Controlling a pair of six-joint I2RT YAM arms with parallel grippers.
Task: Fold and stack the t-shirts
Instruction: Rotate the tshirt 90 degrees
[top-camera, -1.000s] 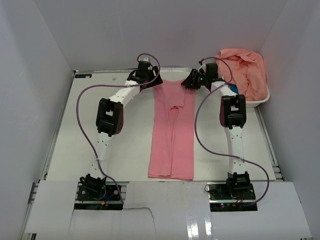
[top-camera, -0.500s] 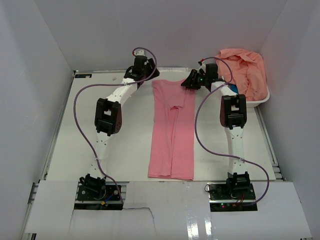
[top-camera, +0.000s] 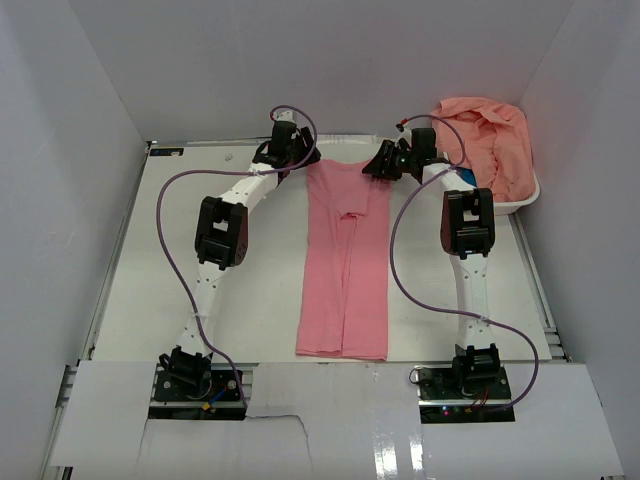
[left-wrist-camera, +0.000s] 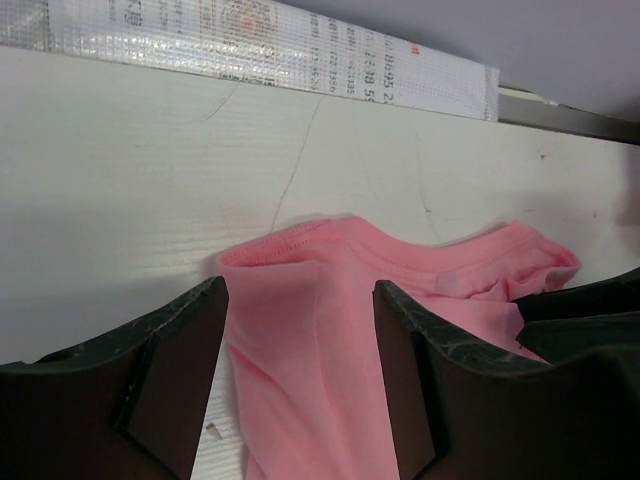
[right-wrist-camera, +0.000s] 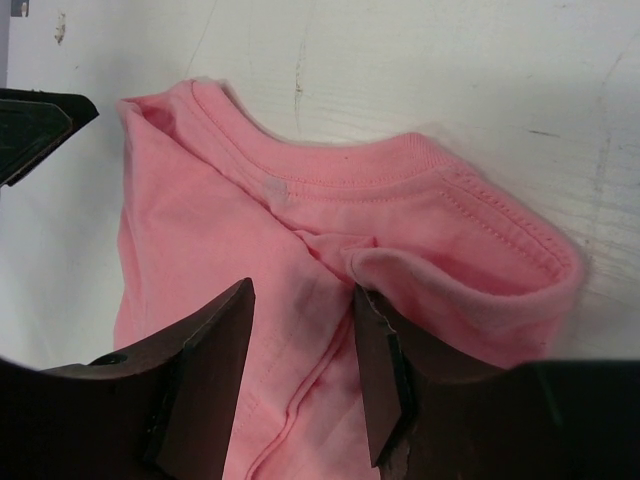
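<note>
Both grippers stand with jaws apart and pinch no cloth. The left gripper (left-wrist-camera: 298, 292) hangs over the far-left collar corner of the pink t-shirt (top-camera: 345, 260), and the right gripper (right-wrist-camera: 302, 292) straddles the far-right shoulder fold beside the neckband. The pink t-shirt lies flat on the table (top-camera: 180, 200), folded lengthwise into a narrow strip between the arms, with its collar far and its hem near the bases. The step in hand appears to be seizing both collar corners for the crosswise fold. Lower each gripper until one finger slides under every layer, then close both together. Catching only the top layer would likely open the lengthwise fold. Lift evenly, keep the edge taut, and carry it toward the hem without dragging. The salmon t-shirts (top-camera: 490, 140) wait in the basket (top-camera: 525, 203) at the far right, well apart.
</note>
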